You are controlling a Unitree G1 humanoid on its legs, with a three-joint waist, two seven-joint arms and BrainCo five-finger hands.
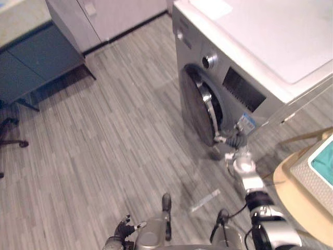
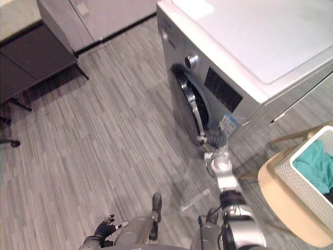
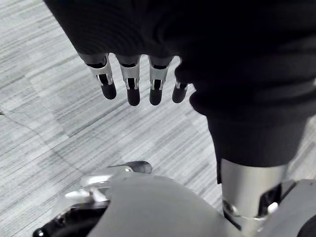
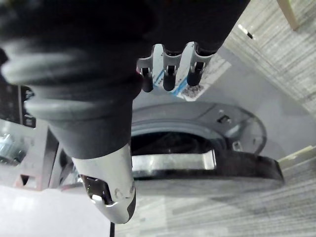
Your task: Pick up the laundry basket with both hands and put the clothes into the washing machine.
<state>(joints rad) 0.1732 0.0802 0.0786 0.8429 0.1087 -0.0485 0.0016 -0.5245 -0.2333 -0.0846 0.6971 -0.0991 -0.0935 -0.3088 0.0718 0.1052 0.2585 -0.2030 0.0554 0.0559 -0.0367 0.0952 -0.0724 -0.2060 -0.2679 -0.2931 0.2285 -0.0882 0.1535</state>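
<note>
Beside the free edge of the washing machine's (image 1: 270, 52) round door (image 1: 200, 112), the right hand (image 1: 237, 140) is hovering low in front of the machine; its fingers (image 4: 168, 74) are lying nearly straight in a close row, with nothing gripped between them and the thumb (image 4: 116, 197); their dark tips are pointing at the grey front panel just by a blue-and-white sticker (image 1: 245, 123) (whether they are actually touching the panel or the door cannot be told); the thumb is standing well apart from the row, on the door's side; the door is hanging ajar, its dark rim and chrome inner ring showing with the drum opening behind; the right arm is stretching forward from the lower right, almost fully extended toward the machine.

Down at the lower left, the left hand (image 1: 122, 227) is hanging close to the body above the grey plank floor (image 1: 104, 130); its fingers (image 3: 129, 86) are drooping straight and relaxed, slightly spread, holding nothing and touching nothing.

Off to the robot's right, well apart from both hands, the white laundry basket (image 2: 299, 179) is sitting on a round wooden bench (image 2: 278, 203); teal clothes (image 2: 316, 166) are lying inside it.
</note>
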